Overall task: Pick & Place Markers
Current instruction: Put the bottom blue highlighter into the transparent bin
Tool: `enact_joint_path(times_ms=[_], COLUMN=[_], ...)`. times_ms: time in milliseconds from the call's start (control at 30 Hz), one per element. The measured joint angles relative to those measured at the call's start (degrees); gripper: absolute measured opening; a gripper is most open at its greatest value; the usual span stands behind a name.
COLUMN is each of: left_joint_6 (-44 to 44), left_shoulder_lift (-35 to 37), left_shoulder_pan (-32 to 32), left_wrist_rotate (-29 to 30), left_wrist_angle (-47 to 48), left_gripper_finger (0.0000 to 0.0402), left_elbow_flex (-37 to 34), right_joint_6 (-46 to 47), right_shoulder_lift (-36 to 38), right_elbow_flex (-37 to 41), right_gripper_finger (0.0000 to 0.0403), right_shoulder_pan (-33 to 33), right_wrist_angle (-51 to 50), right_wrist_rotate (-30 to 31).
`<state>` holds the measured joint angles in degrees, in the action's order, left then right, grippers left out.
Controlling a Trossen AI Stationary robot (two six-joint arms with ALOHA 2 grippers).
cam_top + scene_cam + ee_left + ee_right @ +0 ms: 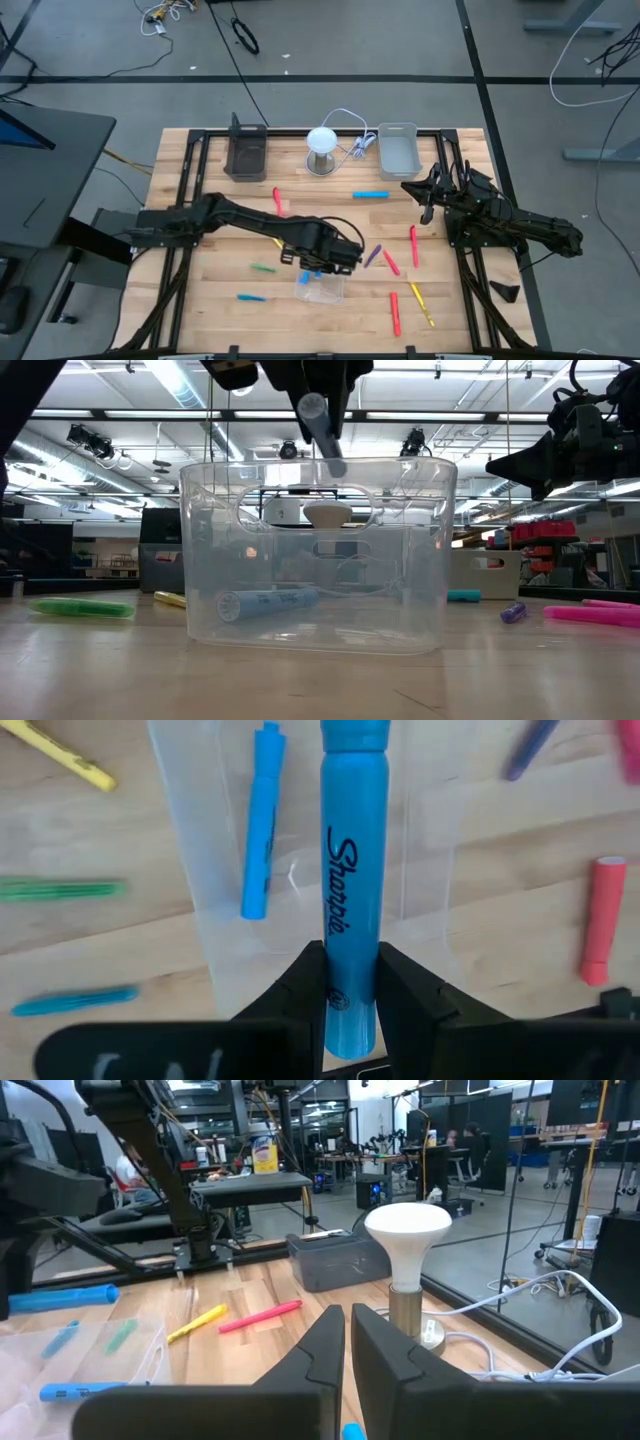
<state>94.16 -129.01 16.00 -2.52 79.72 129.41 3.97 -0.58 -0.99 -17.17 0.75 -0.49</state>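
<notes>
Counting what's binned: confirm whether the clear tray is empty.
No: one blue marker already lies on the floor of the clear tray.

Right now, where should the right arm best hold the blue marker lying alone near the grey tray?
Grip the blue marker at mid-barrel, coming straight down from above. It lies flat with bare wood all round, so the fingers can close across its thin width. The right gripper is nearest. The left gripper is busy with the held marker.
</notes>
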Motion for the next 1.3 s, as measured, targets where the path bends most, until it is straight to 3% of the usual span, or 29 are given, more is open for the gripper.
enact_joint_path(times_ms=[1300], left_joint_6=[-2.5], left_shoulder_lift=[-10.5], left_shoulder_pan=[0.5], left_wrist_rotate=[0.9], left_wrist_angle=[-6.3], left_gripper_finger=[0.0069], left_elbow_flex=[-0.4], right_joint_6=[0.0], right_shoulder_lift=[0.0], right_elbow_flex=[0.0], right_gripper_finger=[0.0029], right_shoulder_pan=[0.0], right_wrist_angle=[0.0], right_wrist_rotate=[0.0])
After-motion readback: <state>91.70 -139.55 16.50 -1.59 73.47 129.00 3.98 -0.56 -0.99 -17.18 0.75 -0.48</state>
